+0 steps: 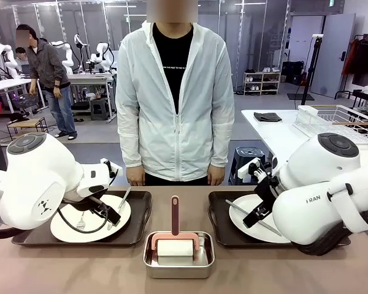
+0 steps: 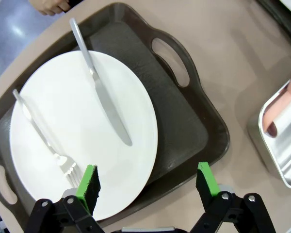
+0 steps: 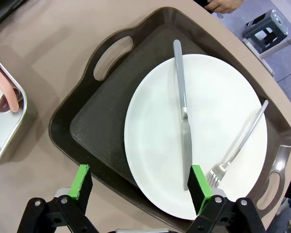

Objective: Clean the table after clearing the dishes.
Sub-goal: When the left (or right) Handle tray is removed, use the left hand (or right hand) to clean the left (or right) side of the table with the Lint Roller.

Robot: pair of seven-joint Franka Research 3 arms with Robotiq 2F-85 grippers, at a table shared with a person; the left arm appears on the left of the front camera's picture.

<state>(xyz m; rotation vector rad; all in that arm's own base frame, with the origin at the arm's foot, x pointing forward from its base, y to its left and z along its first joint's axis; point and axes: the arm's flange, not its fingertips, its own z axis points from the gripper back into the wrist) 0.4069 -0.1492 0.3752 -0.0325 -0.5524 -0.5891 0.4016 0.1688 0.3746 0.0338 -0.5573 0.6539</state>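
On the brown table (image 1: 294, 272) lie two dark trays, each bearing a white plate with a knife and a fork. My left gripper (image 1: 108, 215) hovers open over the left tray (image 1: 24, 237) and its plate (image 1: 64, 231). In the left wrist view the gripper (image 2: 148, 180) straddles the near rim of the plate (image 2: 77, 136), with the knife (image 2: 104, 97) and fork (image 2: 39, 131) ahead. My right gripper (image 1: 257, 215) hangs open over the right plate (image 1: 245, 215). The right wrist view has that gripper (image 3: 140, 183) above the tray (image 3: 97, 116) and plate (image 3: 218, 131), knife (image 3: 183, 121) and fork (image 3: 240, 145).
A steel pan (image 1: 178, 264) holding a pink-handled white roller (image 1: 175, 245) stands between the trays at the table's front. A person in a white jacket stands at the far edge, hands (image 1: 135, 177) hanging by the table. A white table with a wire rack (image 1: 337, 119) is at the back right.
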